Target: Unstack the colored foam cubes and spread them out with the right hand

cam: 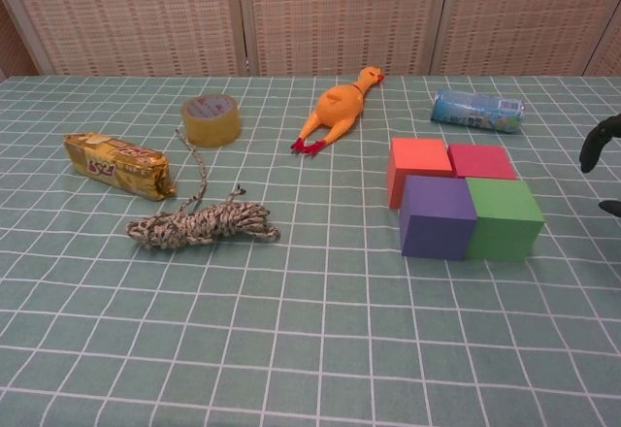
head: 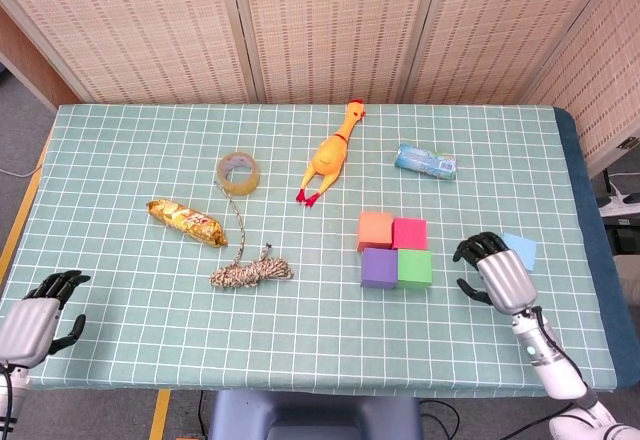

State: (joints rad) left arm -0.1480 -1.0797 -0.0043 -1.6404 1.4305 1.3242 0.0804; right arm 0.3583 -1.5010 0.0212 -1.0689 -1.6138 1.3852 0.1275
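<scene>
The foam cubes should be light, soft and a little grippy, best pinched across two opposite side faces without squeezing hard. Orange (head: 374, 230), pink (head: 409, 232), purple (head: 379, 266) and green (head: 415, 267) sit touching in a square mid-worktop; a light blue cube (head: 520, 250) lies apart by the right edge. The right hand (head: 494, 275), empty with fingers apparently loosely curled apart, hovers between green and blue.
</scene>
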